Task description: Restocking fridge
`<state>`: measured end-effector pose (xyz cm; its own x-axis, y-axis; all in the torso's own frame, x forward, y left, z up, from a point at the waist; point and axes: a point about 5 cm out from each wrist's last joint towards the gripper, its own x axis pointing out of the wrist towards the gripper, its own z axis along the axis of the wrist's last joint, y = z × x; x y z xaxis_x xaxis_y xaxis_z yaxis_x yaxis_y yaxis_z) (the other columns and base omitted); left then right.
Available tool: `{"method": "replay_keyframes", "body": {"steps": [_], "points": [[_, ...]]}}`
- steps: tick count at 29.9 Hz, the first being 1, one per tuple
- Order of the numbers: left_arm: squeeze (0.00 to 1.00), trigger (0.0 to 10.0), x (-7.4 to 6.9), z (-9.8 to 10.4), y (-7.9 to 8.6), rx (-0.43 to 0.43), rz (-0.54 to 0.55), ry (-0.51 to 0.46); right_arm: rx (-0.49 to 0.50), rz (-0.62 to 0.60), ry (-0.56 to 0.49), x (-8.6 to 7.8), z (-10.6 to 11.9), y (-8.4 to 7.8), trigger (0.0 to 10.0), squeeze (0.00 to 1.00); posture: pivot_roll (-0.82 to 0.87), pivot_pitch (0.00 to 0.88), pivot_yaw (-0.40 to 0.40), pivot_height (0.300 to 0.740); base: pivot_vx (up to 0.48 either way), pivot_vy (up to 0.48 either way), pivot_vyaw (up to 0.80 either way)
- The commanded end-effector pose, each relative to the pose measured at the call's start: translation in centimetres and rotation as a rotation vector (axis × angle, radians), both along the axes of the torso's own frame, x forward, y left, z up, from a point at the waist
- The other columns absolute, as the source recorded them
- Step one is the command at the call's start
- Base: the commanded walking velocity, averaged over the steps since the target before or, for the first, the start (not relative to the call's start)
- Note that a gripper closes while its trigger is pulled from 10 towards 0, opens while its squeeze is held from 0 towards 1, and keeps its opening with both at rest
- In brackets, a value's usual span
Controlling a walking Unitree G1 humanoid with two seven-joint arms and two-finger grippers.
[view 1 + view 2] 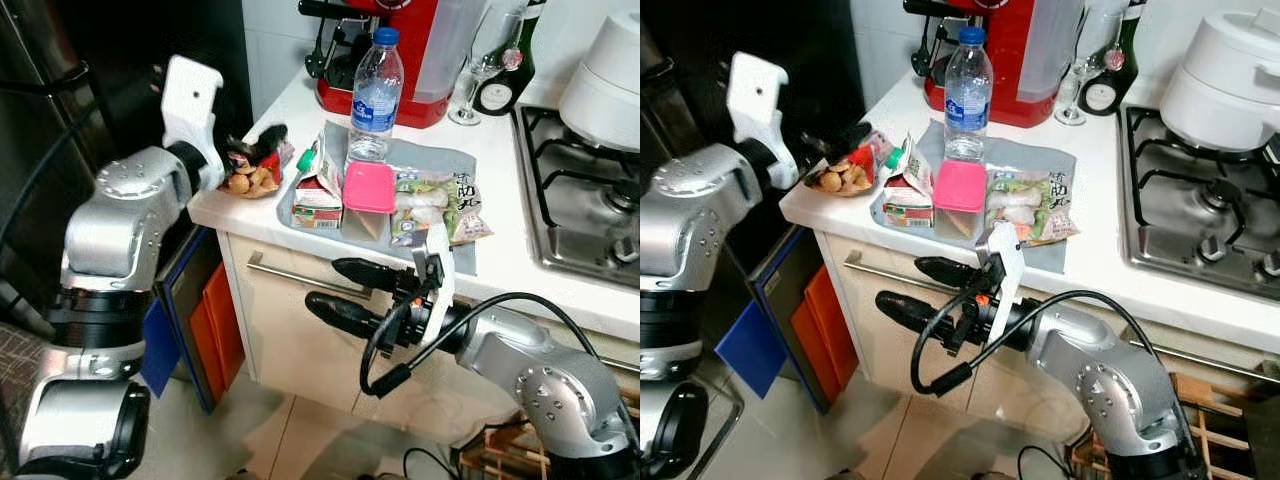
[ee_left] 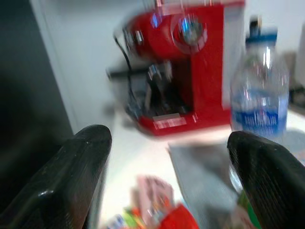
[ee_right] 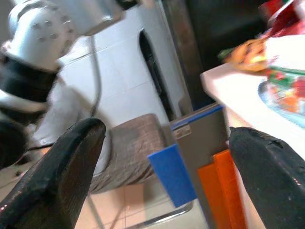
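My left hand (image 2: 167, 181) is released over the snack bag (image 1: 255, 168) at the surface (image 1: 520, 250) edge; my right hand (image 1: 345, 290) is released in front of the edge. A careless push may drop the bag.

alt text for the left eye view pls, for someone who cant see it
A white kitchen counter holds a grey tray with a clear plastic water bottle, a pink-lidded container, a small carton and a bagged food packet. The left gripper is well above a snack bag at the counter's corner; the right gripper is held open in front of the edge.
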<state>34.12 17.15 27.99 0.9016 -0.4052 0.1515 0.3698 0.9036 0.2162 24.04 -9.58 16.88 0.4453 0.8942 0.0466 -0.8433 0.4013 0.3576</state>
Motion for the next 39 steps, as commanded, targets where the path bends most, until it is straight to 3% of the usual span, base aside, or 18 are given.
{"method": "replay_keyframes", "body": {"steps": [1, 4, 6, 18, 24, 26, 39], "points": [[1.00, 10.0, -0.8, 0.1, 0.2, -0.012, 0.025, -0.064, -0.036, -0.146, -0.042, 1.4, -0.2, -1.1, 10.0, 0.00, -0.08, 0.000, -0.019, 0.740, 0.000, 0.000, 0.00], [1.00, 10.0, -1.2, -1.1, -0.1, -0.076, 0.039, -0.031, -0.058, -0.168, -0.090, 1.5, -0.2, -1.2, 10.0, 0.00, -0.07, 0.000, -0.023, 0.740, -0.082, 0.000, 0.00], [0.00, 10.0, -1.4, -2.0, -0.3, -0.136, 0.051, -0.014, -0.055, -0.192, -0.097, 1.7, -0.3, -1.2, 10.0, 0.00, -0.07, 0.000, -0.032, 0.740, -0.322, 0.343, 0.00], [0.00, 10.0, -1.2, -2.2, -0.8, -0.174, 0.054, -0.047, -0.046, -0.212, -0.094, 1.9, -1.0, -0.7, 10.0, 0.00, -0.09, 0.000, -0.034, 0.740, -0.020, 0.453, 0.00], [0.00, 10.0, -1.0, -2.7, -1.4, -0.131, 0.042, -0.037, -0.049, -0.216, -0.095, 1.9, -1.1, -0.6, 10.0, 0.00, -0.09, 0.000, -0.033, 0.740, 0.000, 0.476, 0.00], [0.00, 10.0, -0.4, -3.5, -1.3, -0.066, 0.075, 0.001, -0.061, -0.221, -0.085, 1.8, -1.4, -0.5, 10.0, 0.00, -0.09, 0.000, -0.032, 0.740, 0.000, 0.480, -0.74], [0.00, 10.0, 0.8, -4.4, -1.3, -0.029, 0.104, 0.029, -0.081, -0.237, -0.076, 1.9, -2.2, -0.4, 10.0, 0.00, -0.10, 0.000, -0.018, 0.740, 0.000, 0.000, -0.71]]}}
